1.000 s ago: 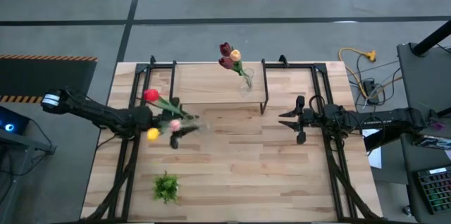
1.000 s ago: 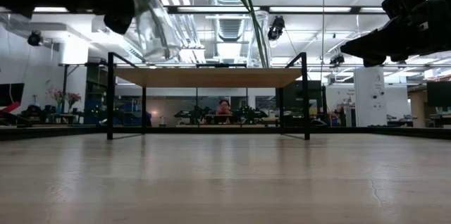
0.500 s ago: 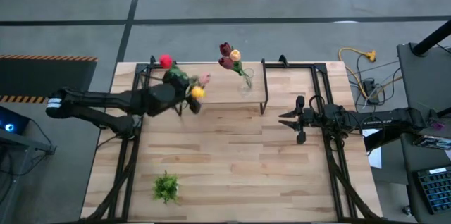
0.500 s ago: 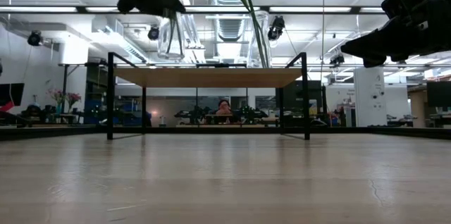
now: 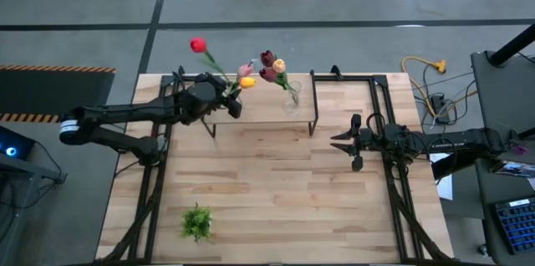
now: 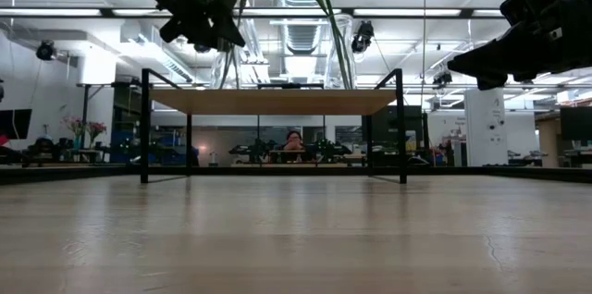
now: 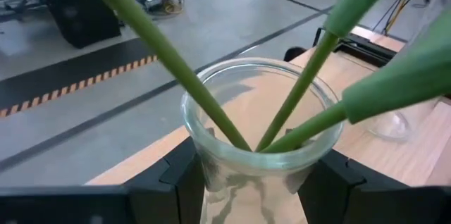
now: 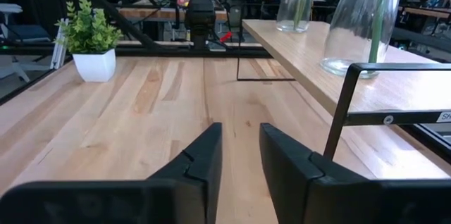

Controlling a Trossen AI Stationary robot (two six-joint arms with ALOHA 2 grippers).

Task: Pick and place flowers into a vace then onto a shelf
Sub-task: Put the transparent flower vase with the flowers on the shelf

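High view shows you the left gripper at the left end of the shelf, pinching a glass vase that holds three flowers: a red head leaning out past the worktop's back edge, with a pink one and a yellow one just beside the maroon and cream heads of the second bunch. Half a second ago you had this vase lower, its flowers lying over the worktop near the shelf's left leg; a second ago it was well out in front of the shelf with the arm stretched flat. Now the arm reaches further back, and the vase sits over the shelf's left part. The second vase stands on the shelf near its right end, in the same spot as before. In the left wrist view you see the glass rim between the dark fingers, with three green stems crossing inside it. In the low view the held vase stands on the shelf top. Your right gripper waits over the worktop right of the shelf, unmoved, its fingers spread a little and holding nothing. The small potted plant stays near the worktop's front left.
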